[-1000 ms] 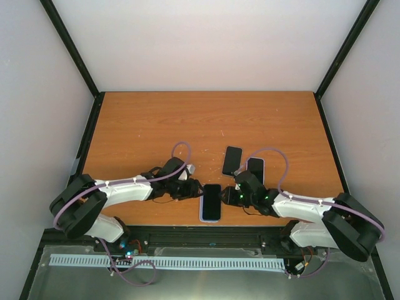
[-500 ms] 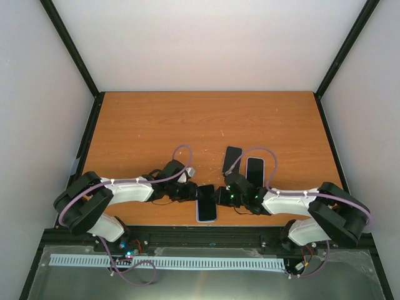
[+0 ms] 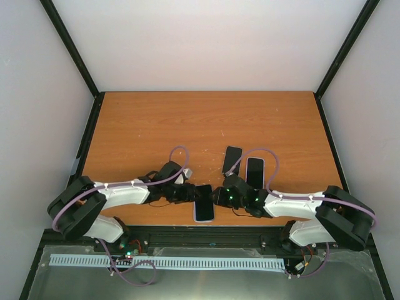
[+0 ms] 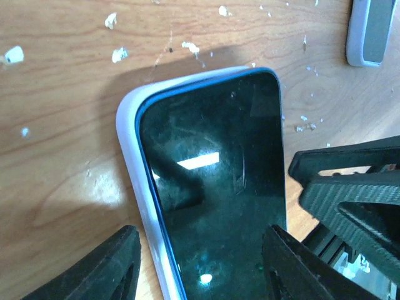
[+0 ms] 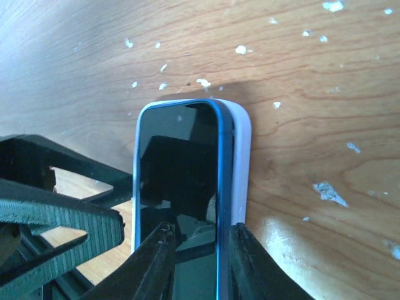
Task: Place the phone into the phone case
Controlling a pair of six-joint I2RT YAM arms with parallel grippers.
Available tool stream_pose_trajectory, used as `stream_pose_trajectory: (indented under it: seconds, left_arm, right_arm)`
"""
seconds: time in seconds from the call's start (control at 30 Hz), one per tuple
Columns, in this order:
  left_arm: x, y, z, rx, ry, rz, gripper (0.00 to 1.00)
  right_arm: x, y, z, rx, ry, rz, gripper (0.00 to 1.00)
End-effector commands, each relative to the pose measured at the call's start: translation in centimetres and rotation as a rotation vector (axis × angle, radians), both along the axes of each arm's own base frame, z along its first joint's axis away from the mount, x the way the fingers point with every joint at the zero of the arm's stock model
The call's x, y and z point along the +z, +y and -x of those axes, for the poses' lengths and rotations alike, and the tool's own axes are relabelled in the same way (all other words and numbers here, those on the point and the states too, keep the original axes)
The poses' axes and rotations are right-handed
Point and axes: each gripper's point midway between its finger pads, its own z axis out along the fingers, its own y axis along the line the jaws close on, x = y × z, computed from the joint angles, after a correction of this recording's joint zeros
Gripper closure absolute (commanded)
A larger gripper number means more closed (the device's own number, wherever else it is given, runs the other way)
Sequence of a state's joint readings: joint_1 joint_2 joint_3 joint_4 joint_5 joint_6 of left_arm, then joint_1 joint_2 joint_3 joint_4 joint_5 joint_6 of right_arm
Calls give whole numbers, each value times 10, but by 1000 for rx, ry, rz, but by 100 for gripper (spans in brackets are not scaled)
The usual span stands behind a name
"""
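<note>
The phone [image 3: 204, 201], black-screened with a blue rim, lies in the white phone case [image 4: 134, 169] near the table's front edge, its right side still raised above the case wall. My left gripper [image 4: 200, 230] is open: one finger stands outside the case's left wall, the other over the phone's [image 4: 219, 175] right edge. My right gripper [image 5: 200, 228] stands narrowly open over the phone's [image 5: 178, 169] right side, with one fingertip above the screen and the other over the blue rim and the case wall [image 5: 242, 162]. From above, the left gripper [image 3: 189, 194] and the right gripper [image 3: 219, 197] flank the phone.
Two more flat devices lie just beyond, a black one [image 3: 232, 160] and a white-rimmed one [image 3: 254, 172]; a grey one [image 4: 369, 31] shows in the left wrist view. The table's front edge [image 3: 206, 225] is right in front of the phone. White flecks dot the wood.
The phone and case have slid a little to the left. My right arm has reached further left, over the phone. My left gripper has barely shifted.
</note>
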State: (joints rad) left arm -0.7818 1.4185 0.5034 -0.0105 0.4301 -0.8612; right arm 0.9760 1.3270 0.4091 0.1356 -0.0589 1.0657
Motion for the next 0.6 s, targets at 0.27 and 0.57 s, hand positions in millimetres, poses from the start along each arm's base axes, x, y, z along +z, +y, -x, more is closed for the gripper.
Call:
stream_pose_trajectory:
  seconds: [0.27,0.57]
  left_arm:
    - [-6,8,29,-41,83,37,45]
    - [-1,-5,35,-60,116,141,59]
  right_arm:
    - [-14,-4,34,84,71,66,77]
    - [-7,20,40,114,56,-17,86]
